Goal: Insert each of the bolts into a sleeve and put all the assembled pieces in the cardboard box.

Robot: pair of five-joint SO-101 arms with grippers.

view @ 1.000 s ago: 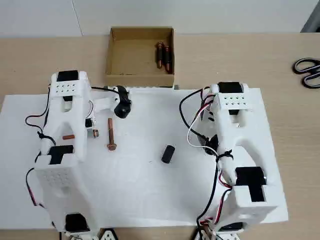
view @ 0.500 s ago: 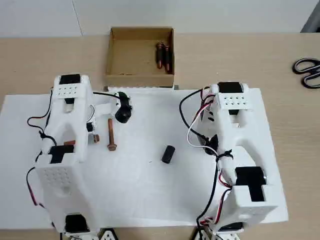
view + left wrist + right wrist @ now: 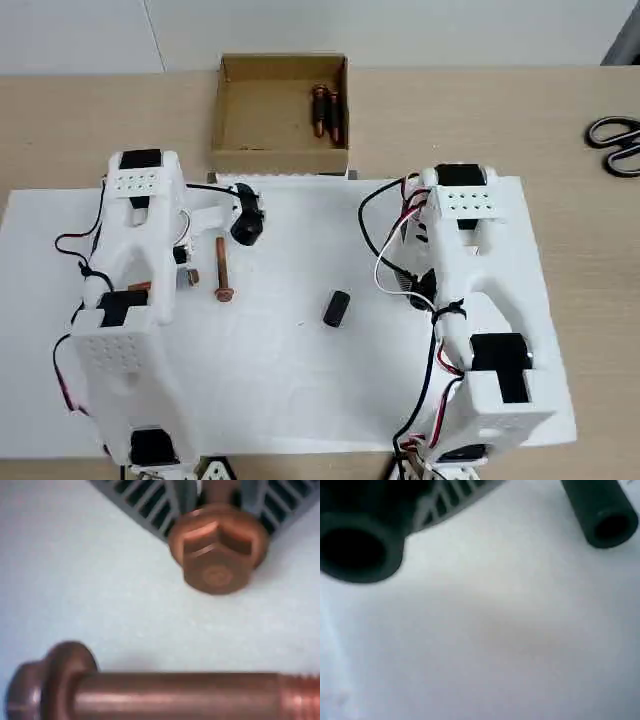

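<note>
Bolt [image 3: 217, 555] in left jaws, loose bolt [image 3: 222, 268] alongside; sleeve [image 3: 336, 308] on open sheet [image 3: 300, 390].

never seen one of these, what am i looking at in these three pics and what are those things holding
These are two small white robot arms, side by side at a table, each ending in a gripper. The high view comes from a fixed camera looking down over the table. The other two pictures come from cameras on the arms' wrists, so they show close-ups.

The left gripper is shut on a copper bolt. A loose bolt lies beside it on the white sheet. The right gripper holds a black sleeve, and a loose sleeve lies farther off on the sheet.

Behind the sheet stands the cardboard box with assembled pieces in it. Scissors lie off to the side on the table.
</note>
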